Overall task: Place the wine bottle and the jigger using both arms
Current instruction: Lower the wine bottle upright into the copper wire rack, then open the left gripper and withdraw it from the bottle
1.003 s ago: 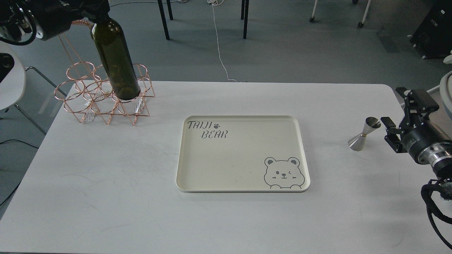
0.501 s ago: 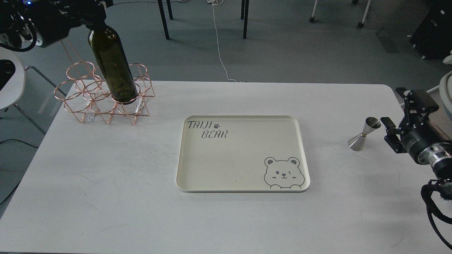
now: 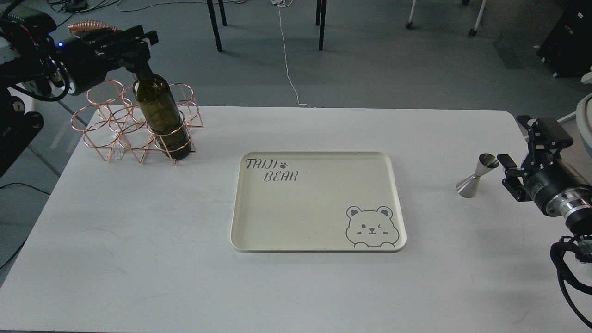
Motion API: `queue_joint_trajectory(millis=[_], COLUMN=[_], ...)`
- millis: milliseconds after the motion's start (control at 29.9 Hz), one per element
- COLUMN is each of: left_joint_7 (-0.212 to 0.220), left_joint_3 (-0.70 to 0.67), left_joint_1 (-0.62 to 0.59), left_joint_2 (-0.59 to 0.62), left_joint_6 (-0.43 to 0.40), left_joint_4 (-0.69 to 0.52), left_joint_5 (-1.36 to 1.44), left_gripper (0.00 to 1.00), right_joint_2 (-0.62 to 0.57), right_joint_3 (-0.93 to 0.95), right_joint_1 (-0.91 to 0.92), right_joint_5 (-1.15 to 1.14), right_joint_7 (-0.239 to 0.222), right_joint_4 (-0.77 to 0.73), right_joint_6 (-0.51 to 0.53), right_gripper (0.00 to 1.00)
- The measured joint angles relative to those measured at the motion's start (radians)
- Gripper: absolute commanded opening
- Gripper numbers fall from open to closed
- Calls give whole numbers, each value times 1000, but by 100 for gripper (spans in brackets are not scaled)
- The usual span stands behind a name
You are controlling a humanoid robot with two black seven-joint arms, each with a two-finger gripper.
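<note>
The wine bottle (image 3: 163, 118) has sunk lower into a front ring of the copper rack (image 3: 134, 125), the left hand (image 3: 138, 48) still clenched on its neck. The right hand (image 3: 520, 159) waits released beside the jigger (image 3: 476, 175) on the counter (image 3: 138, 240); placing looks nearly done.

— What do we have on the white table (image 3: 138, 240)?
— We see a cream tray (image 3: 319, 162) lying flat midway between the two claws, printed "TAIJI BEAR" with a bear face in one corner.
— And by the left claw?
— A copper wire rack (image 3: 115, 134) of rings stands just below it.
— Beyond the table?
— We see grey floor, dark chair legs (image 3: 215, 25) and a white cable (image 3: 286, 60).
</note>
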Motion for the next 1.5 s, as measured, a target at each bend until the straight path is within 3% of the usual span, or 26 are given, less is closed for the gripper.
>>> queue_joint_trajectory(millis=[167, 234, 301, 401, 635, 869, 1036, 1170, 1504], left_joint_7=[0, 0, 0, 0, 0, 0, 0, 0, 0], left_joint_3=[-1, -2, -3, -6, -14, -14, -100, -220, -385], left_joint_1=[24, 26, 26, 28, 42, 84, 222, 372, 626], left_joint_2=[-24, -28, -29, -29, 8, 105, 122, 63, -182], left_joint_6=[14, 15, 15, 16, 11, -84, -128, -132, -135], left_joint_4=[1, 1, 1, 1, -29, -176, -270, -371, -479], left_joint_5=[1, 1, 1, -4, -121, -539, -911, -1101, -1137], left_gripper=[51, 65, 87, 96, 98, 98, 98, 98, 98], right_joint_2=[0, 0, 0, 0, 0, -3, -1, 26, 73], right_joint_3=[0, 0, 0, 0, 0, 8, 34, 72, 81], right_joint_1=[-1, -1, -1, -1, -1, 0, 1, 1, 15], right_joint_5=[0, 0, 0, 0, 0, -1, -2, -2, -4], right_joint_7=[0, 0, 0, 0, 0, 0, 0, 0, 0], right_joint_4=[-2, -2, -2, -1, -1, -5, -3, -2, 3], right_joint_6=[0, 0, 0, 0, 0, 0, 0, 0, 9], right_gripper=[97, 97, 97, 97, 97, 98, 98, 99, 99])
